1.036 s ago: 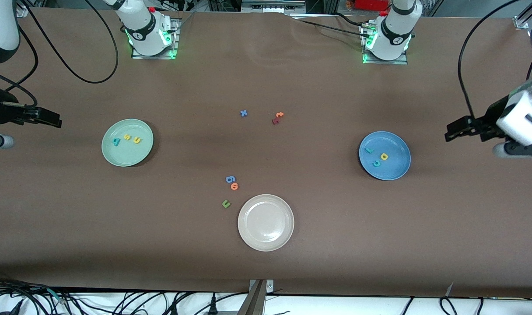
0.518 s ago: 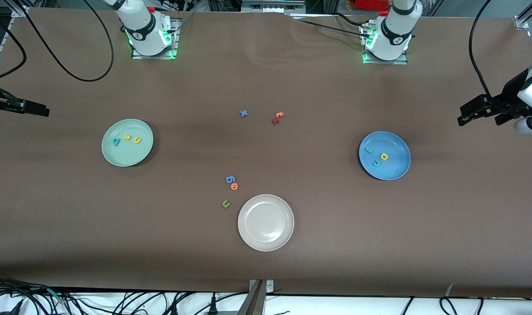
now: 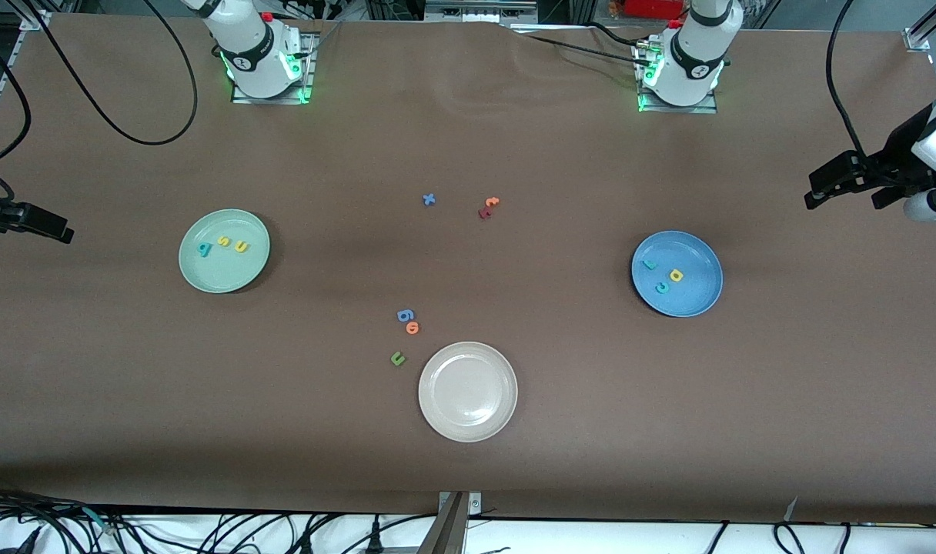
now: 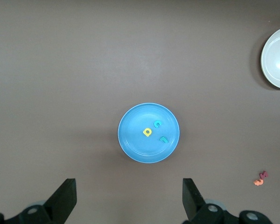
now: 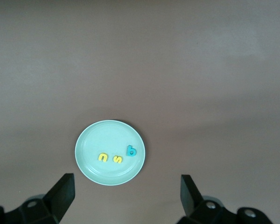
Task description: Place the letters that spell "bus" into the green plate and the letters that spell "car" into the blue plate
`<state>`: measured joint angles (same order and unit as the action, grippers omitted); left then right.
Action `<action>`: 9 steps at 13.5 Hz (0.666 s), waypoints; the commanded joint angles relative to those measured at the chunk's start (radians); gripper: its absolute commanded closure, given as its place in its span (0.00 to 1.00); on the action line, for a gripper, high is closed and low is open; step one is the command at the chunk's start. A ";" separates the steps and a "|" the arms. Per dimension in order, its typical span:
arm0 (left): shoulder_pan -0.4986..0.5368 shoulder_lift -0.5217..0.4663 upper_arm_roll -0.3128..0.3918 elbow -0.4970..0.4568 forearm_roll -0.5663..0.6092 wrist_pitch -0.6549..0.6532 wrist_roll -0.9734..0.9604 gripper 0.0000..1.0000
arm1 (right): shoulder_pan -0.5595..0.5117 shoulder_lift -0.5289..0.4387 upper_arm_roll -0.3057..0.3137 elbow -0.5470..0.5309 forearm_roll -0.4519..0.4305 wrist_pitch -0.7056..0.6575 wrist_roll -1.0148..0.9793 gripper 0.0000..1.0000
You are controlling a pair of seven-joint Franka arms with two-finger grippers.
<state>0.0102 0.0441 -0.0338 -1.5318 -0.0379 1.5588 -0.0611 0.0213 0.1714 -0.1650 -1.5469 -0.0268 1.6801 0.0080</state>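
Our sorting looks done: the teal b, yellow s and yellow u (image 3: 241, 247) lie in the green plate (image 3: 206, 278), and c, a, r (image 3: 663, 287) in the blue plate (image 3: 703, 304). Left claw (image 3: 820, 188) and right claw (image 3: 52, 228) hang wide and empty over the tabletop's ends; we should keep them there.

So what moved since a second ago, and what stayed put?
Both arms pulled back toward the table's ends. The right gripper, open and empty, slid outward from the green plate. The left gripper, also open and empty, drew away from the blue plate and rose. Nothing was grabbed or dropped. The b, s, u stay in the green plate, the c, a, r in the blue plate, and the white plate and loose letters are unmoved.
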 commanded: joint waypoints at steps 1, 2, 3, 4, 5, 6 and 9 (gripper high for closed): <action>-0.032 -0.010 0.009 -0.002 0.020 -0.022 0.001 0.00 | 0.002 -0.029 0.004 -0.002 0.018 0.015 0.013 0.00; -0.029 0.008 0.009 0.005 0.018 -0.029 0.001 0.00 | 0.002 -0.035 0.031 -0.002 0.019 0.018 0.021 0.00; -0.026 0.014 0.006 0.009 0.018 -0.034 0.003 0.00 | 0.002 -0.047 0.057 -0.002 0.019 0.020 0.053 0.01; -0.023 0.014 0.006 0.010 0.015 -0.036 0.003 0.00 | 0.002 -0.061 0.071 -0.006 0.021 0.015 0.099 0.01; -0.024 0.016 0.006 0.009 0.016 -0.036 0.001 0.00 | 0.002 -0.067 0.090 -0.007 0.021 0.015 0.115 0.01; -0.024 0.017 0.006 0.009 0.016 -0.037 0.003 0.00 | 0.002 -0.069 0.096 -0.012 0.021 0.018 0.109 0.01; -0.029 0.022 0.005 0.007 0.023 -0.037 0.001 0.00 | 0.002 -0.073 0.116 -0.055 0.042 0.064 0.106 0.01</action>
<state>-0.0091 0.0611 -0.0322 -1.5346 -0.0380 1.5343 -0.0612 0.0287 0.1215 -0.0612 -1.5553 -0.0118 1.7062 0.1082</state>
